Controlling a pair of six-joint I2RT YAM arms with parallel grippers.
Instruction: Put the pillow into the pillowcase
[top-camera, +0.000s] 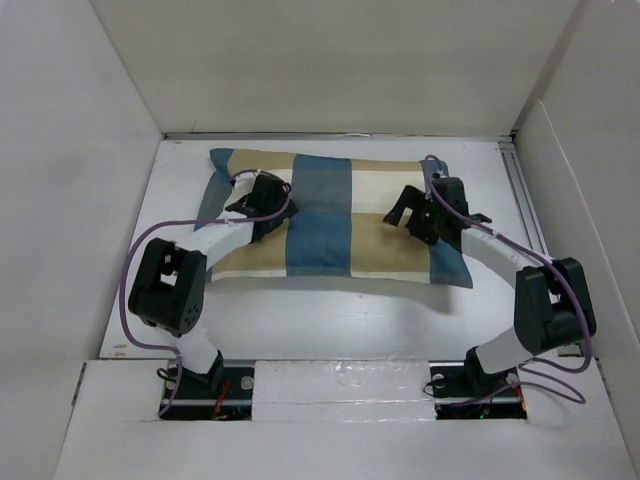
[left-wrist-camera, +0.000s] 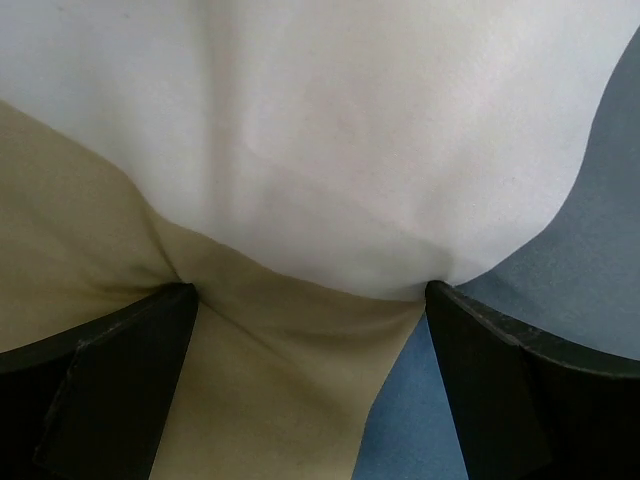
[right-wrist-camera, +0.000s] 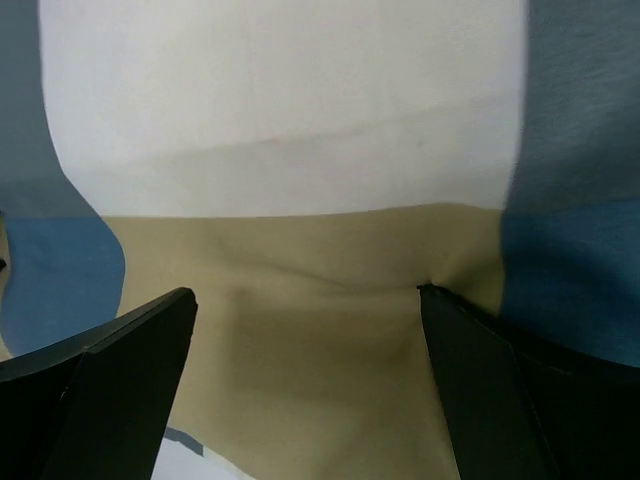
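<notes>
— Where are you working?

— On a white table (top-camera: 300, 320), boxed in by plain white walls (top-camera: 340, 60) at the back and on both sides. My two bases sit at its near edge.

— And the pillowcase?

— The pillowcase (top-camera: 320, 215) lies on the far half of the table, under both my hands. My left gripper (left-wrist-camera: 310, 295) is on its left part and my right gripper (right-wrist-camera: 308, 295) on its right part, with the broad blue check between them.

— Are you holding it?

— No. Both pairs of jaws are spread as wide as they go. My left fingers (left-wrist-camera: 130, 370) touch the cloth, and the cream and tan checks pucker toward the two tips. My right fingers (right-wrist-camera: 120, 370) rest on a tan check in the same way, with nothing clamped between them.

— Which way does it run?

— Its long axis goes left to right, nearly parallel to the near edge of the table, short ends facing the side walls. It looks plump, though what fills it I cannot tell from here.
</notes>
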